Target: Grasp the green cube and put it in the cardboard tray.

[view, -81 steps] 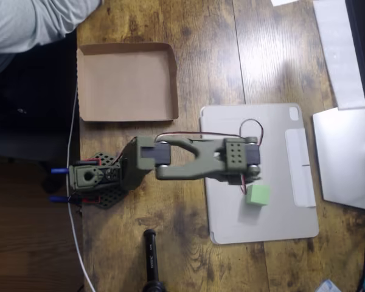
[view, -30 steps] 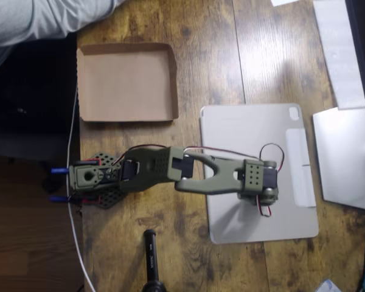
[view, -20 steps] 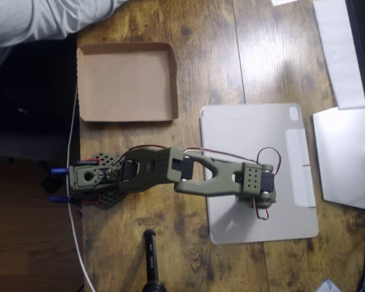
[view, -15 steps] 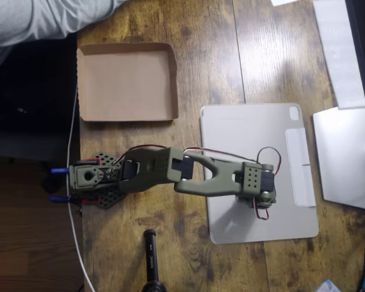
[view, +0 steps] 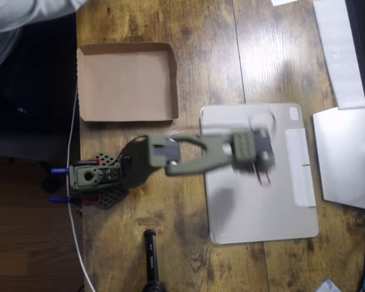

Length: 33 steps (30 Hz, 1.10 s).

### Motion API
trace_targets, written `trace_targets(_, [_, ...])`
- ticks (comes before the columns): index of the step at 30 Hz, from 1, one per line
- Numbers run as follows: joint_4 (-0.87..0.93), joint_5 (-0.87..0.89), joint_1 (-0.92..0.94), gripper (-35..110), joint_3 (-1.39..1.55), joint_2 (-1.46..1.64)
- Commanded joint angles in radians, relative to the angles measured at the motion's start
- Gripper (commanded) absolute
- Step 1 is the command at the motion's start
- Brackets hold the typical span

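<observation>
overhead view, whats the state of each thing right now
cardboard tray: empty, flat on the wooden table
grey tablet: lying flat, bare where it shows
arm: motion-blurred, stretched over the tablet's upper part
gripper: blurred, hidden under the wrist, open or shut unclear

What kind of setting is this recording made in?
Most likely a home or office desk. A wooden tabletop carries a grey tablet and a cardboard tray, a monitor stand sits at the right edge, and a person's sleeve shows top left.
</observation>
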Motion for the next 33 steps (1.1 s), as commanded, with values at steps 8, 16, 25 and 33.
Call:
trace_targets(8, [0.098,0.061,-0.713,12,0.434,0.563])
trace_targets(16, [0.069,0.121,-1.115,9,0.64,0.566])
trace_targets(25, [-0.003,0.137,-1.189,15,0.678,0.552])
trace_targets(33, [-0.064,0.137,-1.149,23,0.741,0.603])
